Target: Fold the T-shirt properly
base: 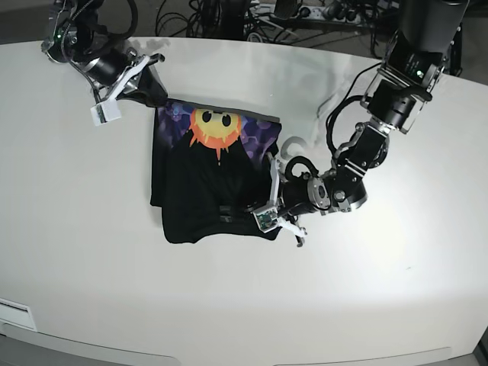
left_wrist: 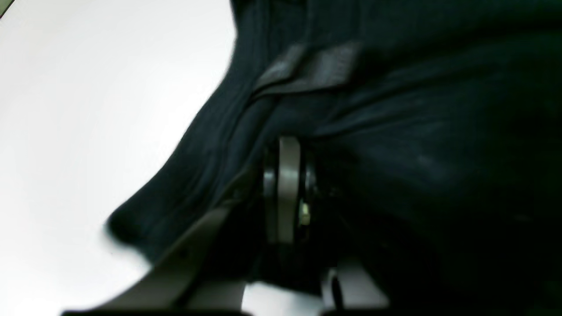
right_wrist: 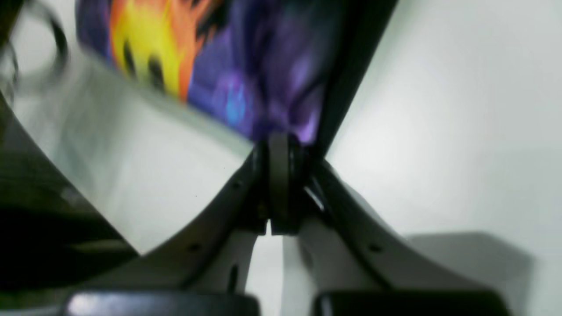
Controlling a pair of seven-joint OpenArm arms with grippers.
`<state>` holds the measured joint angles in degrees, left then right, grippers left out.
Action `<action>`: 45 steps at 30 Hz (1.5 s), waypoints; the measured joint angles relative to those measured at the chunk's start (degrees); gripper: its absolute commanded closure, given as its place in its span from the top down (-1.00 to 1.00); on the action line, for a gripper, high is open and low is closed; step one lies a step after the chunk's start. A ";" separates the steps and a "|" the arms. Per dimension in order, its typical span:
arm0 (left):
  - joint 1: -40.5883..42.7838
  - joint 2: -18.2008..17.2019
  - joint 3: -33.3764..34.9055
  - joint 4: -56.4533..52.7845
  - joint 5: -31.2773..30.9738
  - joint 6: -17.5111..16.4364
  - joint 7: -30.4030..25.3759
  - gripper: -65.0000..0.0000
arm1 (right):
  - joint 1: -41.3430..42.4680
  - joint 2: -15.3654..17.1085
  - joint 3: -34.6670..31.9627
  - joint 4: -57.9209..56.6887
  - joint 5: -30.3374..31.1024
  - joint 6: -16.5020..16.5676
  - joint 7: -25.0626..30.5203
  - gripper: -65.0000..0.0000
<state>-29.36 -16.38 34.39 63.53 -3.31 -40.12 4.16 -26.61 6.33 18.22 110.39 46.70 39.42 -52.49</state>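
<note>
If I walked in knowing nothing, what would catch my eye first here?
Probably the bright orange-yellow sun face on the black T-shirt, lying mid-table. Then the two arms pinching it: the right gripper shut on its far corner, the left gripper shut on its near edge.
</note>
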 measured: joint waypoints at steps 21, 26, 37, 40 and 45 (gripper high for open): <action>-3.32 -1.64 -0.11 15.65 -56.28 0.42 55.76 -1.00 | 2.71 -0.02 -5.07 10.29 -8.98 0.28 4.68 -1.00; -1.46 -7.21 -1.55 23.54 -59.89 0.42 57.94 -1.00 | 0.76 -0.09 -2.86 11.63 -8.85 -1.49 4.87 -1.00; 22.49 -19.15 -25.51 39.47 -69.83 0.57 60.00 -1.00 | -10.21 -0.15 15.96 23.47 0.76 -2.97 3.41 -1.00; 30.84 -21.57 -33.09 46.73 -69.48 0.59 60.41 -1.00 | -14.80 -0.26 16.90 23.54 1.40 -3.08 3.37 -1.00; 45.48 -22.75 -43.01 61.53 -70.07 0.66 60.74 -1.00 | -22.18 -0.17 17.11 23.61 4.07 -3.76 -0.48 -1.00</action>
<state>16.12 -39.13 -8.62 125.05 -73.38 -39.46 64.90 -48.80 6.15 35.33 133.99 50.76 35.66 -52.97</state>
